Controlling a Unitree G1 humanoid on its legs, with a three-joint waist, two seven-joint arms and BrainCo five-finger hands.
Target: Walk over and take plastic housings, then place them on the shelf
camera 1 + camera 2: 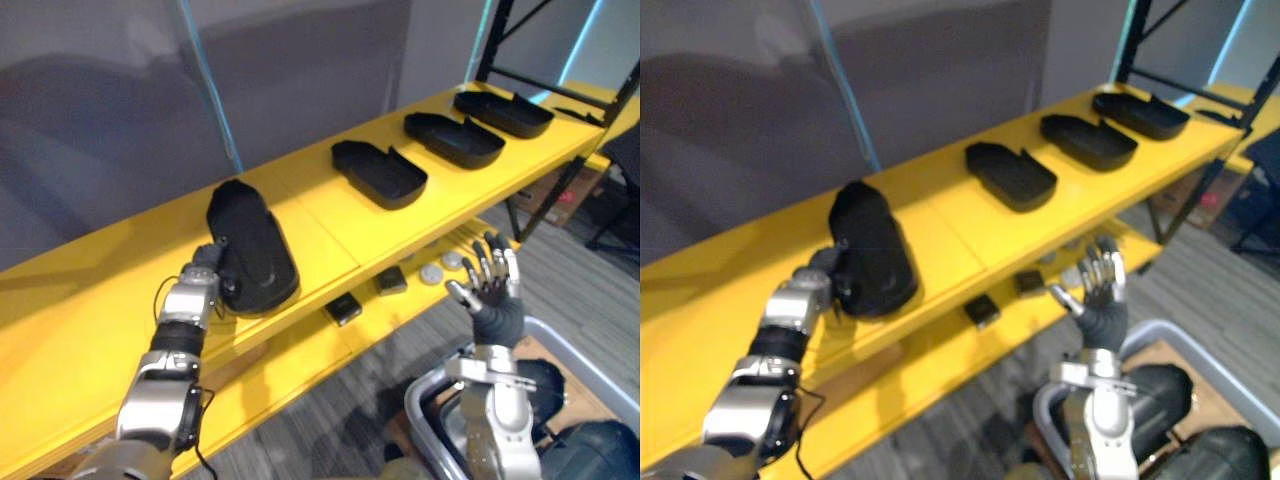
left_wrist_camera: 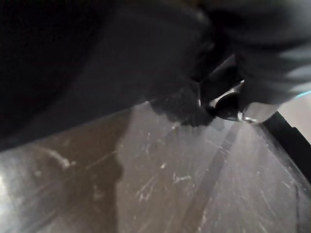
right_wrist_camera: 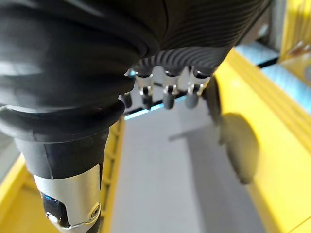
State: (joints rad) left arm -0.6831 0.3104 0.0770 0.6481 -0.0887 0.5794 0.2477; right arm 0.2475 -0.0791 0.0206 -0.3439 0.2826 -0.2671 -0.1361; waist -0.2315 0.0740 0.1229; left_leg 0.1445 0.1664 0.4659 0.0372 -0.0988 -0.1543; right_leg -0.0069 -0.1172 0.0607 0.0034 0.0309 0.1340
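- A long black plastic housing [image 1: 250, 245] with its hollow side up is seen on the upper yellow shelf board [image 1: 320, 215], toward that board's left part.
- Its long axis is laid crosswise, from the board's front edge toward the back. It sits at a slant to the board's seam, with the broad end at the front edge and the narrower end pointed toward the back wall.
- The left hand [image 1: 203, 272] is set against the housing's left long side. Its fingers are hidden by the housing, so whether it grips cannot be told.
- Three further black plastic housings [image 1: 378, 172] [image 1: 452, 138] [image 1: 503, 112] are laid hollow side up along the same board toward its right end. They are spaced apart, each also crosswise.
- The right hand [image 1: 493, 295] is held up empty in front of the lower yellow shelf board [image 1: 300, 350], with its fingers [image 3: 167, 99] straight and spread.
- On the lower board, two small black blocks [image 1: 343, 308] [image 1: 391, 280] and two grey round discs [image 1: 431, 273] [image 1: 452, 259] are set near the front edge.
- A grey bin [image 1: 575, 352] is seen below the right hand.
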